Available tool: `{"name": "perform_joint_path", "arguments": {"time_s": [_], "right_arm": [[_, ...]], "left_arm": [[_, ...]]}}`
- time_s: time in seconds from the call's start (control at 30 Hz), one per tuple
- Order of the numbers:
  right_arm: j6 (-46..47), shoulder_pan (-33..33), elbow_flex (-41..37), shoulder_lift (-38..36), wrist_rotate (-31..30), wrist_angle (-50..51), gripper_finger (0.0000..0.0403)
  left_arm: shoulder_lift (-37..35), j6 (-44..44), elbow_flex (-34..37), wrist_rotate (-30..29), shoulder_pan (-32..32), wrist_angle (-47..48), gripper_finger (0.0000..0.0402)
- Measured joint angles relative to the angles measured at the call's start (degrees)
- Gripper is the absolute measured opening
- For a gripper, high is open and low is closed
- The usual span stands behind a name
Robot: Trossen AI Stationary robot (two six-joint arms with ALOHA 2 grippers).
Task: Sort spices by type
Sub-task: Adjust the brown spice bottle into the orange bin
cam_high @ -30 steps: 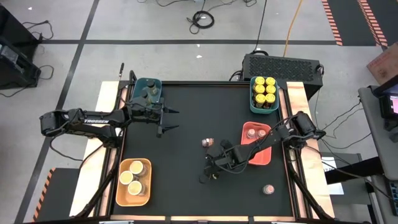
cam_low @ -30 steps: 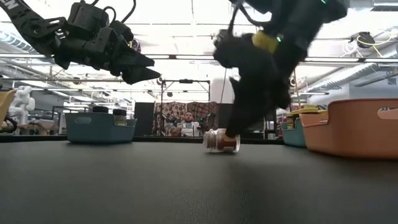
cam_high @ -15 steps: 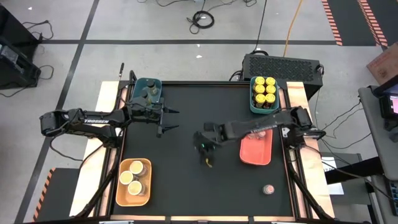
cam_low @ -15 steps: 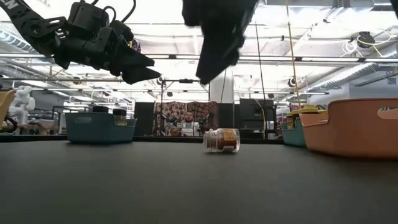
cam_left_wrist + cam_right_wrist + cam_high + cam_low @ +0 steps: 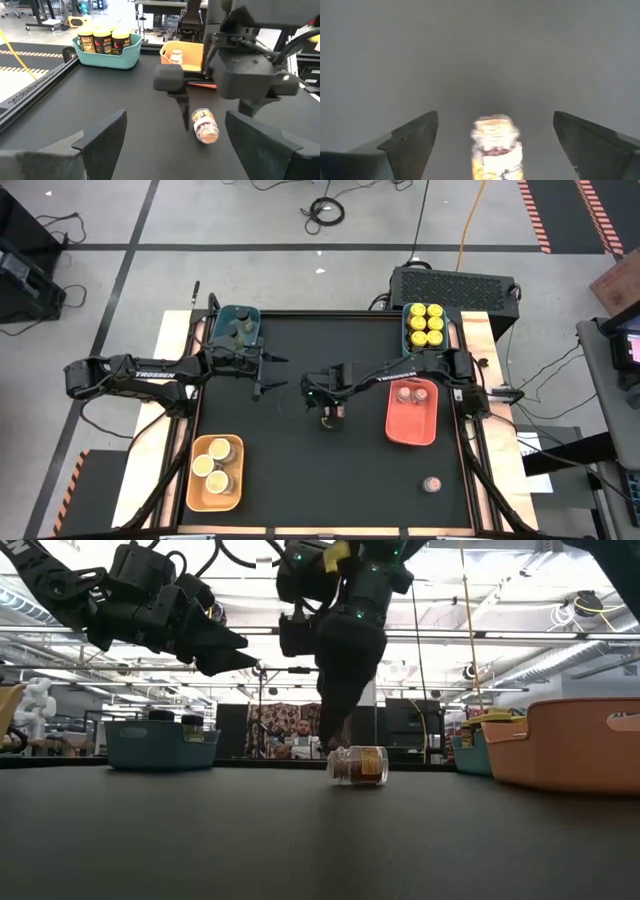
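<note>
A small pinkish-lidded spice jar (image 5: 496, 145) lies on its side on the black table, near the middle (image 5: 358, 765). My right gripper (image 5: 495, 119) hangs open right above it, fingers pointing down on either side of the jar, apart from it (image 5: 330, 406). My left gripper (image 5: 274, 376) waits open in the air beside the dark-teal tray (image 5: 237, 328), which holds dark-lidded jars. In the left wrist view the jar (image 5: 205, 126) shows below the right gripper (image 5: 215, 100).
A teal tray (image 5: 404, 332) of yellow-lidded jars stands far right. A salmon tray (image 5: 412, 425) holds pinkish-lidded jars. An orange tray (image 5: 215, 492) with tan-lidded jars sits near left. One loose jar (image 5: 432, 484) stands near right. A person shows beyond the table (image 5: 303, 730).
My right gripper has risen from the table, swung toward the far edge and slightly left, and come down over the lying jar. The jar has stayed where it was. My left gripper has kept still.
</note>
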State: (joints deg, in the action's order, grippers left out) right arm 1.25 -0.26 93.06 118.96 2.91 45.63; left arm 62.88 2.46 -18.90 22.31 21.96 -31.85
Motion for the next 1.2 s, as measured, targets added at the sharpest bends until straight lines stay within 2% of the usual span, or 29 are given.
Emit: {"name": "perform_joint_path", "arguments": {"time_s": [0.07,0.4,0.53,0.73,1.03,1.2], "right_arm": [[0.0,-0.2,0.0,0.2,1.9,0.2,0.0391],[-0.9,-0.2,0.0,5.8,1.7,1.0,0.0391],[-0.9,-0.2,0.0,5.8,1.6,1.4,0.0377],[-0.9,-0.2,0.2,5.4,1.7,3.7,0.0314],[-0.5,-0.2,4.4,5.4,1.7,6.0,0.0153],[-0.8,-0.2,8.1,5.3,1.7,7.4,0.0143]], "left_arm": [[0.0,0.1,0.0,0.0,0.0,0.0,0.0341],[0.0,0.6,0.0,0.0,0.0,0.2,0.0341],[0.0,0.9,0.0,0.0,0.0,0.3,0.0341],[0.0,1.0,0.0,0.0,0.0,0.5,0.0341],[0.0,1.0,0.0,0.0,0.0,0.6,0.0341],[0.0,0.9,0.0,0.0,0.0,0.7,0.0341]]}}
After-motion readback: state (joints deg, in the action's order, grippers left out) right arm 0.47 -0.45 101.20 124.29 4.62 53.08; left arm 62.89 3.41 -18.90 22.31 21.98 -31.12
